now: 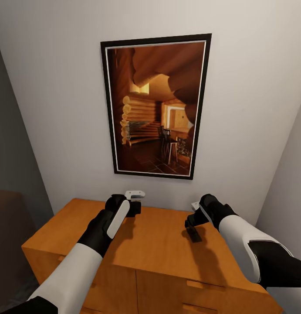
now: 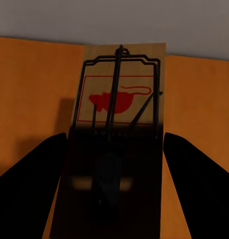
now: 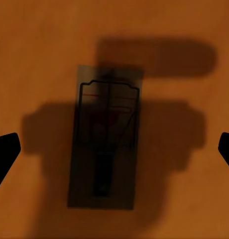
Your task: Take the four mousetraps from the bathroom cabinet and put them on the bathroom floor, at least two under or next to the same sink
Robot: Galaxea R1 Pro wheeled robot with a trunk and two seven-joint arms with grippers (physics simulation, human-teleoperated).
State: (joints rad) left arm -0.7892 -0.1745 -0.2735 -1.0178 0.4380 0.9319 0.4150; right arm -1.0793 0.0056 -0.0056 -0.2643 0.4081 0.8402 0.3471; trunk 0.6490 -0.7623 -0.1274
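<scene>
On the orange-brown cabinet [image 1: 159, 248] my left gripper [image 1: 132, 206] sits near the back edge. In the left wrist view a mousetrap [image 2: 119, 94] with a red mouse print and dark wire lies between the gripper's fingers [image 2: 194, 169], which press its long sides; the left gripper [image 2: 114, 137] is shut on it. My right gripper [image 1: 193, 221] hovers over the cabinet top, open. Below it a second mousetrap [image 1: 194, 234] lies flat in shadow. In the right wrist view that mousetrap [image 3: 107, 139] is centred between the wide-spread fingertips of the right gripper [image 3: 114, 144].
A large framed picture [image 1: 154, 104] of a log cabin hangs on the white wall behind the cabinet. Drawer fronts with bar handles [image 1: 198, 284] face me below the top. Grey walls close in on both sides, and a dark brown shape [image 1: 6, 226] stands at the left.
</scene>
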